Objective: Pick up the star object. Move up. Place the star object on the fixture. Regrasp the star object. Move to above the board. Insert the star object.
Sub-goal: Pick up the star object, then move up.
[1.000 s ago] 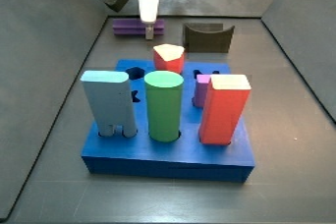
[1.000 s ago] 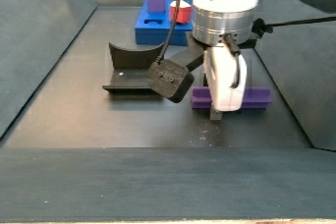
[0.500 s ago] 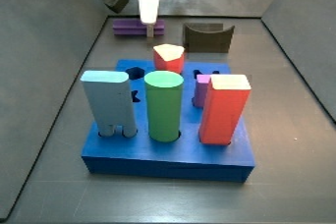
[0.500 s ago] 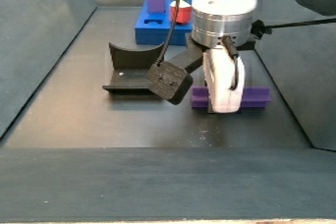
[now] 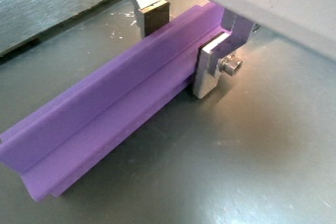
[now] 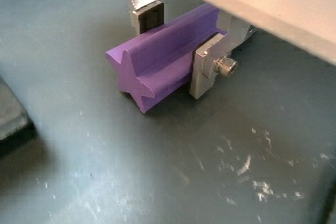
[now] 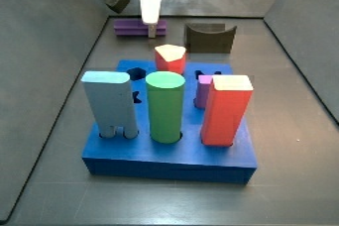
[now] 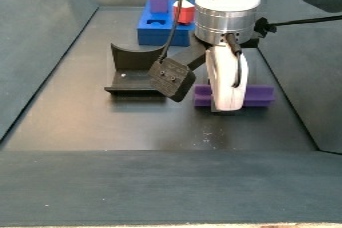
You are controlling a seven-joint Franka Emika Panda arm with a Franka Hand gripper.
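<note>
Dark grey, scratched floor with grey walls around it makes the work area (image 8: pixel 80 172). On this floor the star object (image 5: pixel 118 105) lies flat, and the gripper (image 6: pixel 178 43) is low over it, with one silver finger (image 6: pixel 210 66) on each long side. In both wrist views the dark pads appear to touch the ridged sides, so the gripper seems pressed together on the star object, which is not lifted yet. In a side view the fixture (image 8: pixel 136 67) stands just beside the gripper, and the board (image 7: pixel 172 141) with its pegs is well apart from it.

I judge the star object to be stiff and light, probably hard plastic. Its surface looks smooth, so it can slip, but the grooves give the pads a place to sit. It does not look fragile. The hold is nearer to one end than to the middle, so the long free part may tip down when lifted.

No brand, label or writing can be read on any piece.
</note>
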